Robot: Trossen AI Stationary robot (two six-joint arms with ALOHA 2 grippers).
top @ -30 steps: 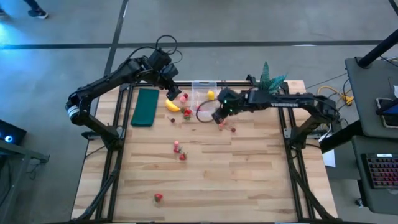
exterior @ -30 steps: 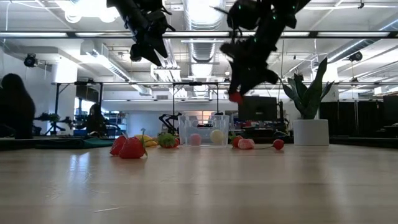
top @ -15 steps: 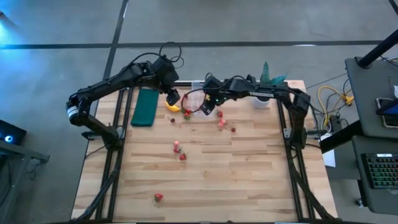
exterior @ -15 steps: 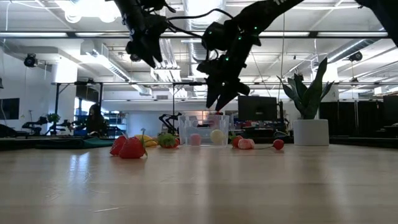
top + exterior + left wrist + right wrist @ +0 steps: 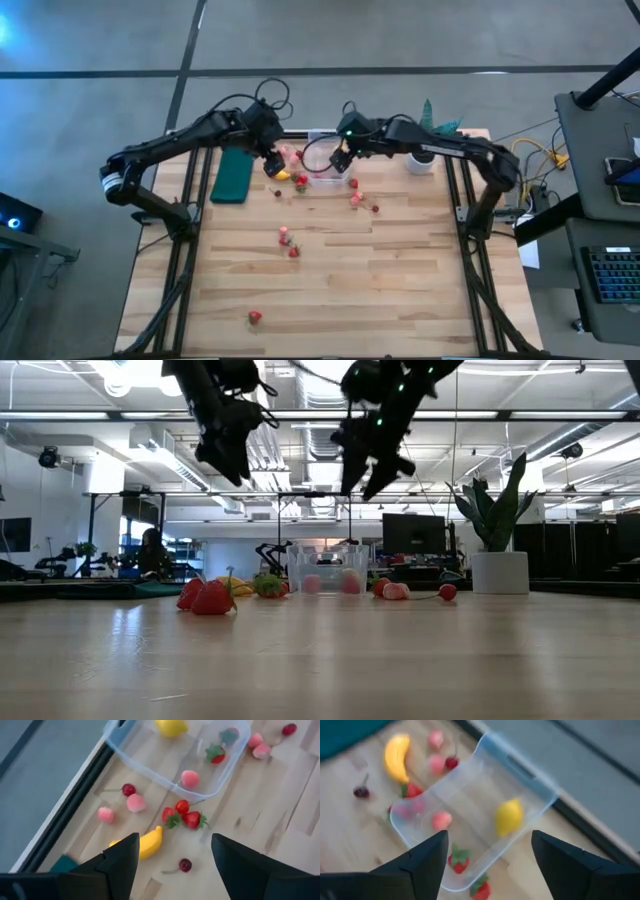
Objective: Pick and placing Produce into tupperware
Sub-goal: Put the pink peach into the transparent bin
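Note:
The clear tupperware (image 5: 322, 165) stands at the table's far edge. It holds a yellow lemon (image 5: 508, 816), a pink fruit (image 5: 440, 820) and one red strawberry (image 5: 459, 860). The yellow banana (image 5: 147, 842) lies on the table left of the box, with red and pink fruits (image 5: 190, 818) around it. My left gripper (image 5: 272, 165) hangs open and empty above the banana. My right gripper (image 5: 338, 161) hangs open and empty above the box; in the low view (image 5: 368, 472) it is well above the rim.
A dark green pad (image 5: 234, 172) lies left of the banana. A white plant pot (image 5: 420, 160) stands right of the box. Loose red fruits lie right of the box (image 5: 355, 198), mid-table (image 5: 288, 243) and near the front edge (image 5: 254, 318).
My right gripper has carried a red fruit toward the table's left and far edge to above the tupperware, let it go and risen; a red fruit now lies in the box. My left gripper has moved a little toward the near edge, over the banana.

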